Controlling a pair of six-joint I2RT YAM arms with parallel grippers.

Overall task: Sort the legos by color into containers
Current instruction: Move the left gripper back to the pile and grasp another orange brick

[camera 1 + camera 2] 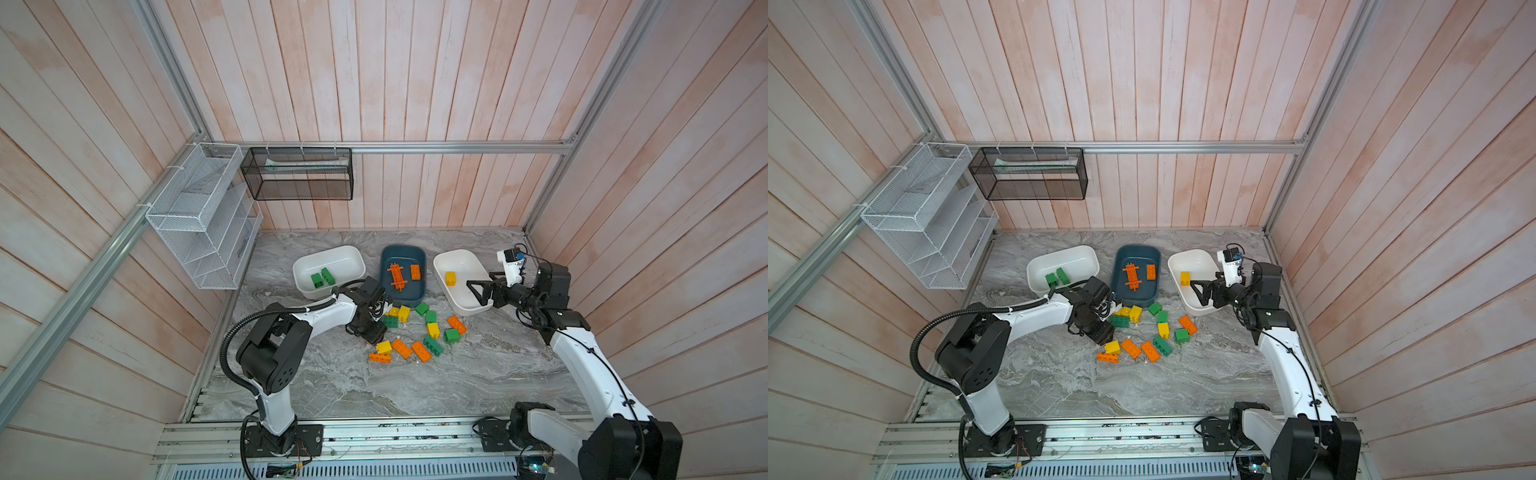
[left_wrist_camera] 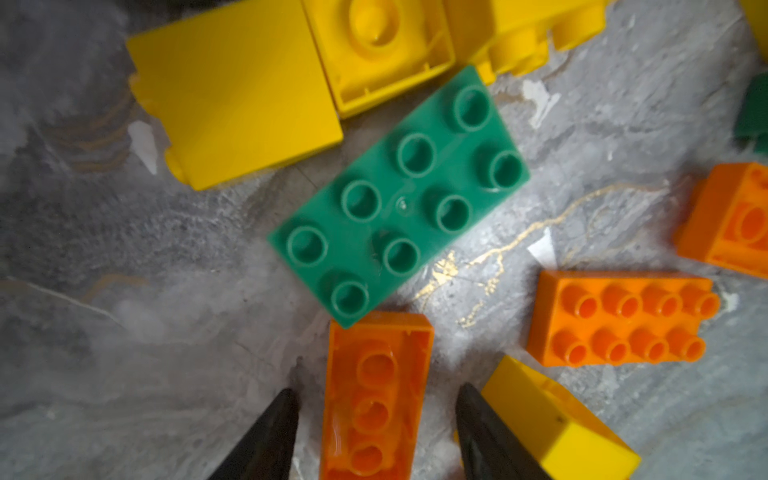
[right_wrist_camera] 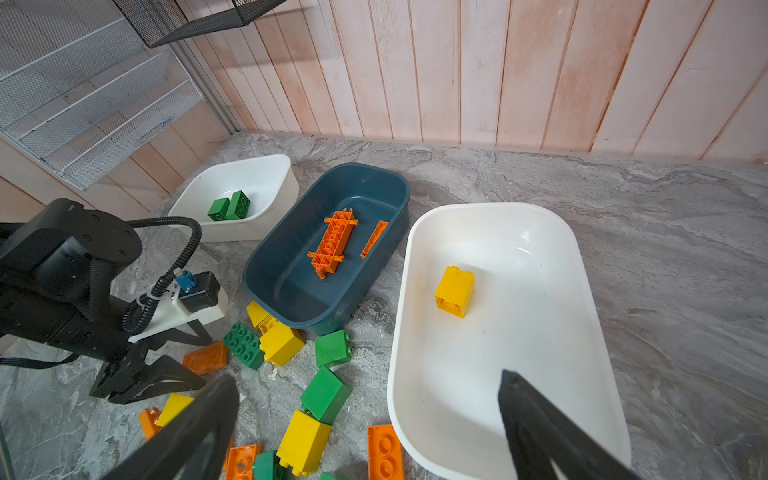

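My left gripper (image 2: 376,388) points down into the loose legos (image 1: 415,332) on the marble table. It is open, its fingers (image 2: 270,436) either side of an upside-down orange brick (image 2: 376,399) with a gap on each side. A green flat brick (image 2: 399,199) lies just beyond. My right gripper (image 1: 473,293) hovers wide open and empty over the near rim of the right white container (image 1: 457,254), which holds one yellow brick (image 3: 455,291). The teal container (image 1: 403,249) holds orange pieces (image 1: 398,277). The left white container (image 1: 328,257) holds two green bricks (image 1: 322,277).
A white wire rack (image 1: 199,216) and a black mesh basket (image 1: 297,174) hang on the walls at the back left. Wooden walls close in three sides. Bare marble (image 1: 374,386) stretches in front of the pile towards the metal rail.
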